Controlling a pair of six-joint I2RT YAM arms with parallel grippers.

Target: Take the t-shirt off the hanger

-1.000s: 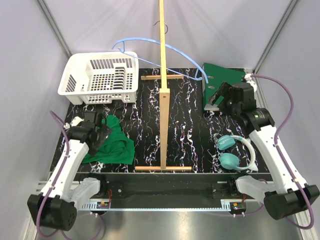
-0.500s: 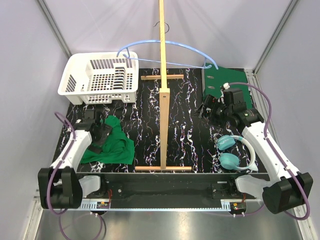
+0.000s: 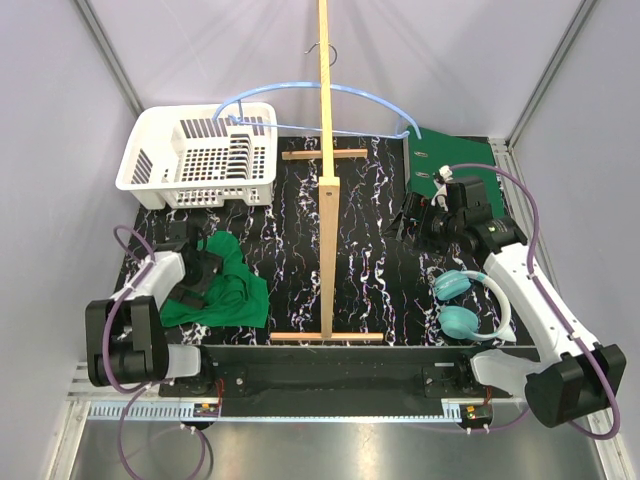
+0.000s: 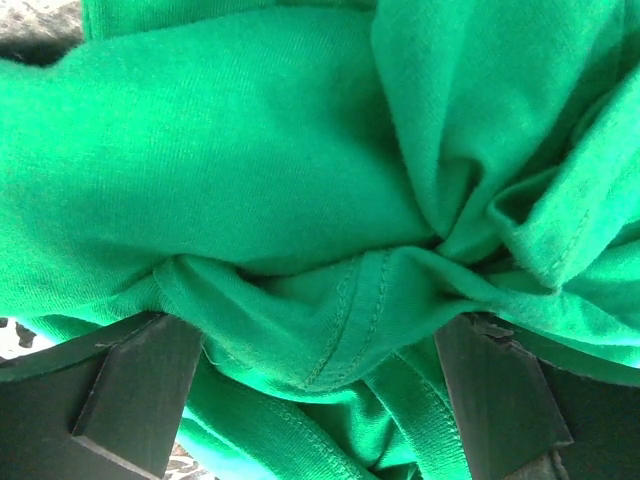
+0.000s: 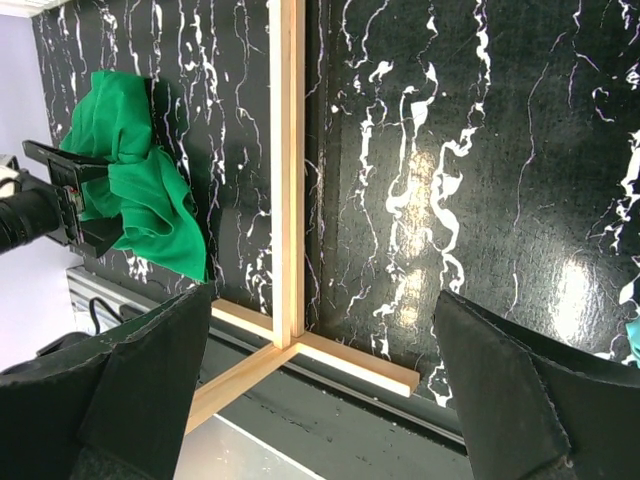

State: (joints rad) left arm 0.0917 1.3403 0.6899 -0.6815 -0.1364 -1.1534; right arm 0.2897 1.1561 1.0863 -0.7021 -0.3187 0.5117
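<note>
The green t-shirt [image 3: 238, 296] lies crumpled on the table at the near left, off the hanger. The light blue hanger [image 3: 370, 93] hangs bare by its silver hook [image 3: 320, 47] from the top of the wooden stand. My left gripper [image 3: 200, 270] is down on the shirt. In the left wrist view its jaws [image 4: 315, 400] stand wide apart with bunched shirt fabric [image 4: 250, 150] between them. My right gripper [image 3: 415, 215] is open and empty above the table at the right. In the right wrist view [image 5: 320, 400] it frames the stand's base, and the shirt [image 5: 130, 170] shows far off.
The tall wooden stand [image 3: 326, 200] rises mid-table with its foot bars [image 5: 290, 170] on the black marbled top. A white dish rack [image 3: 200, 155] sits at the back left, a green board [image 3: 455, 160] at the back right, and teal headphones [image 3: 465, 300] at the near right.
My right gripper has come away from the green board toward the middle and now points down at a slant. The hanger has swung on its hook. My left arm folded back; its gripper has come down onto the shirt.
</note>
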